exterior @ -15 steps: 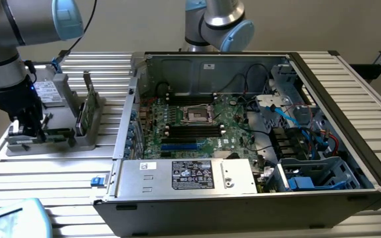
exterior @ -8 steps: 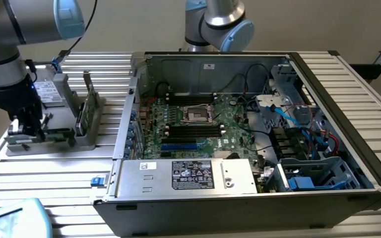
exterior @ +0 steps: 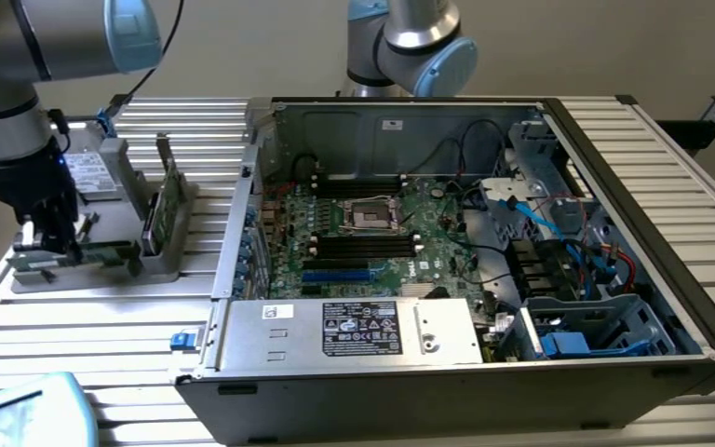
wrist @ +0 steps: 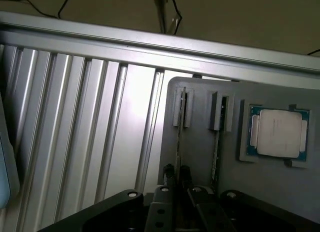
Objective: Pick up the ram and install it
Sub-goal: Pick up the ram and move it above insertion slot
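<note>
The ram (wrist: 179, 137) is seen edge-on, stood upright in a slot of the grey holder (wrist: 232, 167), and is gripped between the fingers of the gripper (wrist: 177, 171); a second stick (wrist: 216, 142) is slotted just beside it, near the silver processor (wrist: 280, 133)

Probably a robotics lab: a ribbed aluminium bench (exterior: 85, 317) carries an opened computer case (exterior: 457, 279) beside a robot arm (exterior: 22, 56).
</note>
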Controlling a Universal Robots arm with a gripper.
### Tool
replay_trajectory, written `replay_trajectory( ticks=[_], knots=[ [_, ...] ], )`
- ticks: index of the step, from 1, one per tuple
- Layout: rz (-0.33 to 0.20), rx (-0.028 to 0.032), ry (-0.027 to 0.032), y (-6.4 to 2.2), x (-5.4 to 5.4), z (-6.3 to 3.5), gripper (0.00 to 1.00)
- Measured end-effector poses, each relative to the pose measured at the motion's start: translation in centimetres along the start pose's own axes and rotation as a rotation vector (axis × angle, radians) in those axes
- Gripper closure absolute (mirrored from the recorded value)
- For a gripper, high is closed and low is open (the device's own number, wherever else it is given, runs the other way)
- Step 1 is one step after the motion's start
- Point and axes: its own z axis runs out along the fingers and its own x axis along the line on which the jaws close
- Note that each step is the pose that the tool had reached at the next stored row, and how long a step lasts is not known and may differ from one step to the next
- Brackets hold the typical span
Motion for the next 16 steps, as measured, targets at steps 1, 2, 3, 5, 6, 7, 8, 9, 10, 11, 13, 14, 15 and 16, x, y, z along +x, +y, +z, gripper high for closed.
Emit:
replay_trajectory(
  ticks=[1,2,3,5,6,7,8,9,10,11,13,14,15,16],
  knots=[
    [0.0,-0.0026,-0.0005,-0.03,0.01,-0.05,0.85],
    [0.0,-0.0052,-0.0009,-0.06,0.02,-0.1,0.85],
    [-0.001,-0.0079,-0.0012,-0.09,0.03,-0.15,0.85],
    [-0.001,-0.0122,-0.0019,-0.17,0.04,-0.2,0.85],
    [-0.001,-0.0137,-0.0021,-0.23,0.05,-0.22,0.85],
    [-0.001,-0.0148,-0.0023,-0.3,0.07,-0.24,0.85],
    [-0.001,-0.0158,-0.0025,-0.39,0.08,-0.25,0.85],
    [-0.001,-0.017,-0.0026,-0.48,0.1,-0.27,0.85],
    [-0.001,-0.0181,-0.0029,-0.57,0.11,-0.29,0.85],
    [-0.001,-0.0195,-0.0031,-0.63,0.12,-0.32,0.85],
    [-0.002,-0.023,-0.0036,-0.72,0.14,-0.42,0.85],
    [-0.002,-0.0249,-0.0039,-0.75,0.15,-0.48,0.85],
    [-0.002,-0.0269,-0.0042,-0.79,0.16,-0.53,0.85],
    [-0.002,-0.0288,-0.0045,-0.82,0.17,-0.58,0.85]
  ],
)
